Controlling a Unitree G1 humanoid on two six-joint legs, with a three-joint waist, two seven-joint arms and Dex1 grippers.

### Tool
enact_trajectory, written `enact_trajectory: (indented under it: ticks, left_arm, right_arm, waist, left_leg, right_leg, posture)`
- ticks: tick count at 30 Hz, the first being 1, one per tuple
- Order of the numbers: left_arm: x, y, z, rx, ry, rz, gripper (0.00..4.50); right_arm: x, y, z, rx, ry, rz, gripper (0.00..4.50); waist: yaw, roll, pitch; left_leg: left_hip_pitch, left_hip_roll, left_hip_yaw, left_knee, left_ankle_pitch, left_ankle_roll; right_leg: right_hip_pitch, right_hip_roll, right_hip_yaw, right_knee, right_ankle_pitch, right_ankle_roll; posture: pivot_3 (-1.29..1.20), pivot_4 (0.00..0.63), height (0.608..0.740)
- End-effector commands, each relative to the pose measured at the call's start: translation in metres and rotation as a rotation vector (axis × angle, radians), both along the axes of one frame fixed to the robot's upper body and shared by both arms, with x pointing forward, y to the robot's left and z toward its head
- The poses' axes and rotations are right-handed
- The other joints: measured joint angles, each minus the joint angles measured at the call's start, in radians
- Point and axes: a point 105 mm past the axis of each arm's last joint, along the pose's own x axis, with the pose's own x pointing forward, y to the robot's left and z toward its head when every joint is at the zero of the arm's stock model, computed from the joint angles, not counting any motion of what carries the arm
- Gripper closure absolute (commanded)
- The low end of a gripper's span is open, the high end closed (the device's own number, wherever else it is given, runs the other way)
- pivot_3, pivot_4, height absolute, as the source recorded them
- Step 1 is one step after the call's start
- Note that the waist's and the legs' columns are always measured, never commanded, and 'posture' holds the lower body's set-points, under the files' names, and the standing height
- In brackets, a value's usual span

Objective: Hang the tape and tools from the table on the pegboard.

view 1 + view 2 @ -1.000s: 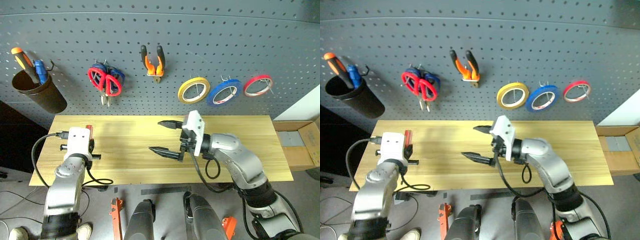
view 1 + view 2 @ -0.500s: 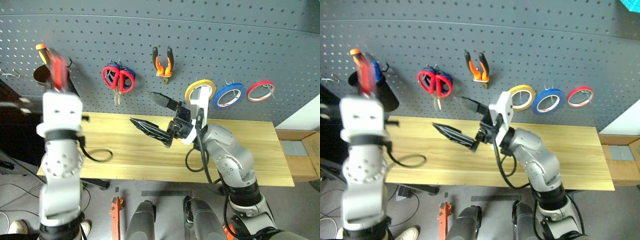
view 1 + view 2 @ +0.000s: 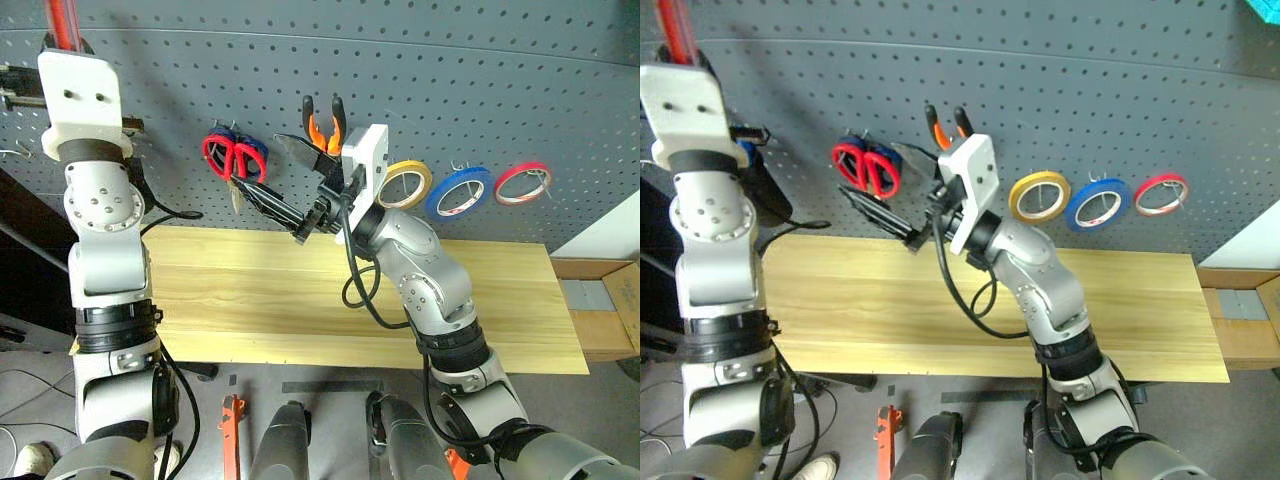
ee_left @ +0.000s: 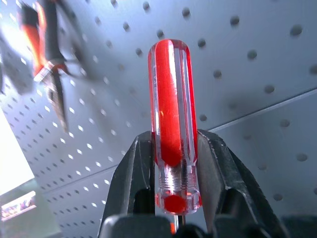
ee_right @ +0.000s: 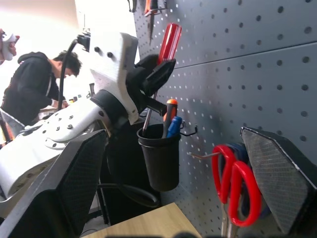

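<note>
now: clear red screwdriver point(image 4: 171, 124) upright btwn left gripper point(image 4: 173, 163) fingers, handle-up

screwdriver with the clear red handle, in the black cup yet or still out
Out. The left gripper holds the screwdriver above the black cup, handle up, against the pegboard.

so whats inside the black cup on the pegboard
In the black cup stand an orange-handled screwdriver and a blue-handled tool, handles up. Their lower ends are hidden by the cup wall, so what the blue one is cannot be told.
</note>
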Motion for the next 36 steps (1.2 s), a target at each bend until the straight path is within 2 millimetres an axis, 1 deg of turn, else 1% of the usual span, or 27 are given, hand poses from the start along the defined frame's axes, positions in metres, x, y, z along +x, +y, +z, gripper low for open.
enact_trajectory:
  ticks: [1,5,9,14,20,22,27,29,30,32,33,36]
  left_arm:
    - [-0.009,0.011,0.024,-0.007,-0.110,0.019,3.68]
    - [-0.004,0.024,0.016,-0.071,-0.098,0.033,3.68]
    - [0.003,0.027,0.000,-0.120,-0.051,0.020,3.68]
    - [0.008,0.036,-0.040,-0.263,0.058,0.020,3.68]
    - [0.006,0.043,-0.076,-0.402,0.154,0.046,3.68]
    - [0.004,0.043,-0.077,-0.410,0.164,0.053,3.68]
    - [0.002,0.045,-0.071,-0.406,0.158,0.059,3.68]
    - [0.001,0.046,-0.070,-0.414,0.154,0.064,2.97]
    - [0.001,0.046,-0.069,-0.416,0.154,0.059,2.73]
    - [0.002,0.045,-0.068,-0.416,0.153,0.054,2.06]
    - [0.002,0.045,-0.067,-0.416,0.151,0.053,1.65]
    - [0.002,0.045,-0.064,-0.422,0.145,0.046,0.62]
  right_arm:
    - [-0.005,-0.003,0.009,0.028,-0.044,-0.004,0.00]
    - [-0.005,-0.005,0.007,0.024,-0.036,-0.015,0.00]
    - [-0.005,-0.006,0.006,0.020,-0.030,-0.023,0.00]
    - [-0.005,-0.007,0.004,0.011,-0.027,-0.031,0.00]
    - [-0.006,-0.007,0.002,0.004,-0.023,-0.028,0.00]
    - [-0.006,-0.007,0.002,0.000,-0.022,-0.026,0.00]
    - [-0.005,-0.007,0.001,-0.004,-0.021,-0.023,0.00]
    - [-0.005,-0.007,0.001,-0.005,-0.021,-0.023,0.00]
    - [-0.005,-0.007,0.001,-0.005,-0.021,-0.023,0.00]
    - [-0.005,-0.007,0.001,-0.006,-0.021,-0.023,0.00]
    - [-0.005,-0.007,0.001,-0.006,-0.022,-0.023,0.00]
    - [-0.004,-0.008,0.000,-0.008,-0.022,-0.025,0.00]
  waist:
    - [-0.001,0.000,0.000]
    - [-0.003,0.000,0.000]
    - [-0.005,0.000,0.000]
    - [-0.008,0.000,0.000]
    - [-0.011,0.000,0.000]
    - [-0.011,0.000,0.000]
    - [-0.012,0.000,0.000]
    - [-0.015,0.000,0.000]
    - [-0.016,0.000,0.000]
    - [-0.017,0.000,0.000]
    - [-0.017,0.000,0.000]
    - [-0.017,0.000,0.000]
  left_leg:
    - [0.000,0.000,0.000,0.000,0.000,0.000]
    - [0.001,0.000,0.001,0.000,-0.001,0.001]
    - [0.001,0.000,0.000,0.001,-0.002,0.003]
    - [0.002,0.000,0.001,0.001,-0.002,0.003]
    - [0.002,0.000,0.000,0.001,-0.002,0.003]
    - [0.002,0.000,0.000,0.001,-0.002,0.004]
    - [0.003,0.000,0.000,0.001,-0.002,0.004]
    - [0.003,0.000,0.000,0.001,-0.002,0.004]
    - [0.003,0.000,0.000,0.001,-0.002,0.004]
    - [0.003,0.000,0.000,0.001,-0.002,0.004]
    - [0.003,0.000,0.000,0.001,-0.002,0.003]
    - [0.003,0.000,0.000,0.001,-0.002,0.004]
  right_leg:
    - [0.000,0.000,0.000,0.000,0.000,0.000]
    - [0.000,0.000,0.001,0.001,0.000,0.000]
    - [0.000,0.000,0.000,0.002,0.000,0.000]
    - [0.001,0.000,0.001,0.002,0.000,0.000]
    - [0.001,0.000,0.001,0.002,0.000,0.000]
    - [0.002,0.000,0.001,0.003,0.000,0.000]
    - [0.002,0.000,0.001,0.003,0.000,0.000]
    - [0.002,0.000,0.001,0.003,0.000,0.000]
    - [0.002,0.000,0.001,0.003,0.000,0.000]
    - [0.002,0.000,0.001,0.003,0.000,0.000]
    - [0.002,0.000,0.001,0.003,0.000,0.000]
    - [0.002,0.000,0.001,0.003,0.000,0.000]
  posture:
    - [0.10,0.218,0.740]
    - [0.09,0.226,0.740]
    - [0.08,0.230,0.740]
    - [0.08,0.236,0.740]
    - [0.08,0.239,0.740]
    - [0.08,0.240,0.740]
    - [0.09,0.242,0.740]
    - [0.09,0.243,0.740]
    - [0.09,0.243,0.740]
    - [0.09,0.243,0.740]
    - [0.09,0.243,0.740]
    - [0.08,0.241,0.740]
